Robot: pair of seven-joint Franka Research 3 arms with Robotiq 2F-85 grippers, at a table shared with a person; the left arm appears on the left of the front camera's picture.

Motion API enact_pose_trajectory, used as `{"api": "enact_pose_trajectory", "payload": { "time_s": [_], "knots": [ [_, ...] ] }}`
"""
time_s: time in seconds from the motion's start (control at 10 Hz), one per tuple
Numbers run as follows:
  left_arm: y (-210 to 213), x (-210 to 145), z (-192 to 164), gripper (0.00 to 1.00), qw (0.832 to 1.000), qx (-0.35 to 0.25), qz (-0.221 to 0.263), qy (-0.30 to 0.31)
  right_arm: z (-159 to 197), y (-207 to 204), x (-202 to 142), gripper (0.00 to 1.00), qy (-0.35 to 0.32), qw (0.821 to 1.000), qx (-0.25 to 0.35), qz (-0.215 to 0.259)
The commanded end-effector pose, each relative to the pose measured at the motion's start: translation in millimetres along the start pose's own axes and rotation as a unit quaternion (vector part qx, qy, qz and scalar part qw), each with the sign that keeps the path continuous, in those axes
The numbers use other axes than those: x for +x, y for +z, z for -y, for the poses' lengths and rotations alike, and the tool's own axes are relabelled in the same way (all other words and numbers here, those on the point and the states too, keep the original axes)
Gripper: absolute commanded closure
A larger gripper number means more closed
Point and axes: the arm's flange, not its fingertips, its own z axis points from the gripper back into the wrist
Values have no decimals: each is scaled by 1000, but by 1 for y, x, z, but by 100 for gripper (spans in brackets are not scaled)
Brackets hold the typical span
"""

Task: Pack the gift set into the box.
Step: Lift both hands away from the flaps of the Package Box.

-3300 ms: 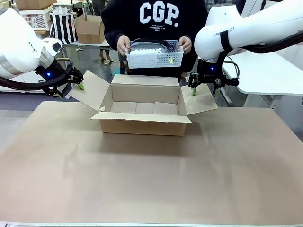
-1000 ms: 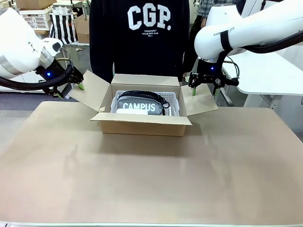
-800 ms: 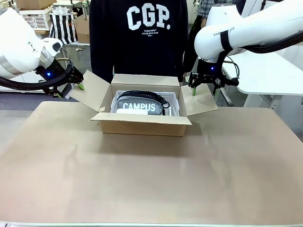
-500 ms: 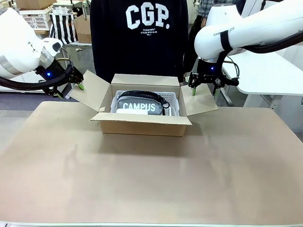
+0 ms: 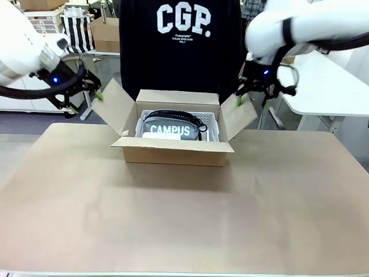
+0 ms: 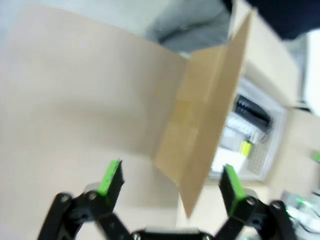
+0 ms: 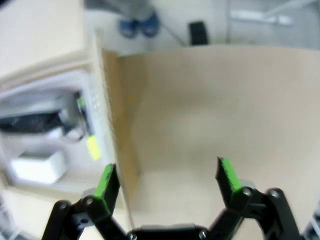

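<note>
Left fingers (image 6: 111, 177): spread wide, left flap (image 5: 115, 107) edge between them.
Right fingers (image 7: 226, 176): spread wide at right flap (image 5: 236, 119).
Gift set (image 5: 172, 129): inside box (image 5: 173, 154), mid-frame.

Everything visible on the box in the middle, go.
The box is a wide, shallow carton of plain brown corrugated cardboard, upright on the table, top open. Side flaps slant up and outward, the near flap folds out, the far one stands. The gift set lies inside. The left flap's edge sits between the fingers of the open left hand; contact unclear.
</note>
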Motion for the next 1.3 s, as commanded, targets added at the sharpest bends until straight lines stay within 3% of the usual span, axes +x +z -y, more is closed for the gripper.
{"api": "enact_pose_trajectory", "payload": {
  "time_s": [0.0,0.1,0.2,0.3,0.5,0.6,0.7,0.8,1.2],
  "knots": [
    [82,-34,-1,0,996,-83,-43,14,52,87,-78,0,0,991,135,-7],
    [114,-56,2,0,991,-124,-45,-4,69,119,-102,0,-4,979,201,-35],
    [140,-74,3,0,978,-204,-35,5,86,143,-122,0,-14,954,288,-80],
    [155,-82,-3,0,970,-236,-13,46,106,158,-138,0,-43,922,377,-81],
    [181,-85,-25,0,936,-306,-3,174,164,162,-190,0,-85,839,538,4],
    [188,-84,-47,0,927,-332,7,177,190,149,-208,0,-111,819,562,32],
    [188,-74,-75,0,918,-344,10,199,208,130,-207,0,-161,810,563,30],
    [195,-84,-33,0,941,-302,-3,152,175,179,-189,0,-94,853,513,-13],
    [195,-84,-33,0,941,-302,-3,152,175,179,-189,0,-94,853,513,-13]
  ]
}}
